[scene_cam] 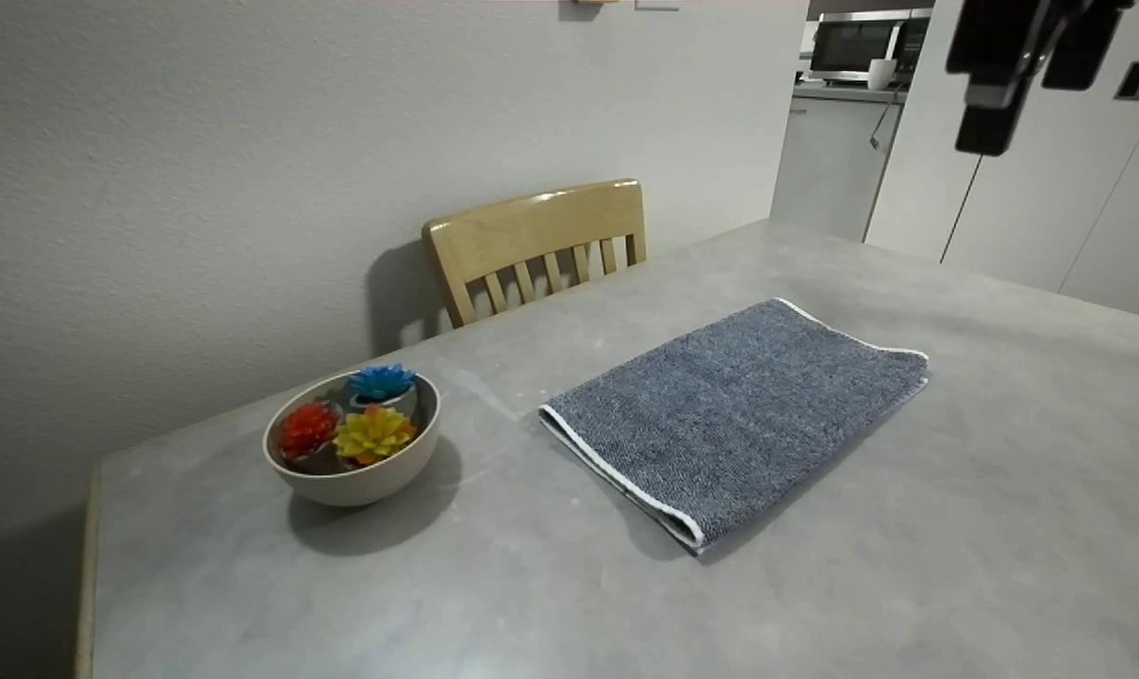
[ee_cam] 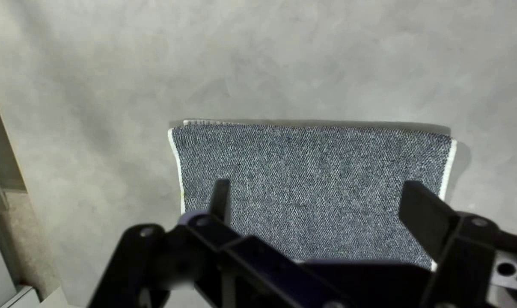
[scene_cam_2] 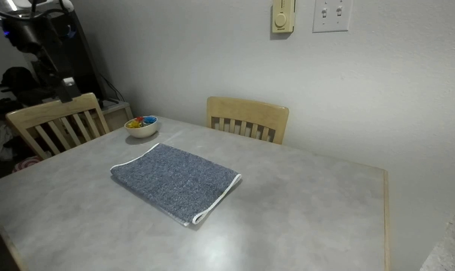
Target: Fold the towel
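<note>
The blue-grey towel (scene_cam: 739,405) lies flat on the table as a folded rectangle with white edging along two opposite ends. It also shows in an exterior view (scene_cam_2: 174,180), where layered edges show at its near corner. In the wrist view the towel (ee_cam: 310,171) fills the middle, and a lower layer peeks out at its upper left corner. My gripper (ee_cam: 316,188) is open and empty, its fingers wide apart with the towel seen below between them. In one exterior view the gripper (scene_cam: 989,123) (scene_cam_2: 66,90) is raised well above the table, apart from the towel.
A beige bowl (scene_cam: 353,486) with red, yellow and blue succulents stands on the table (scene_cam: 532,604) near the towel. A wooden chair (scene_cam: 541,226) stands at the wall side. Another chair (scene_cam_2: 58,113) stands at the table's end. The wall runs along one side.
</note>
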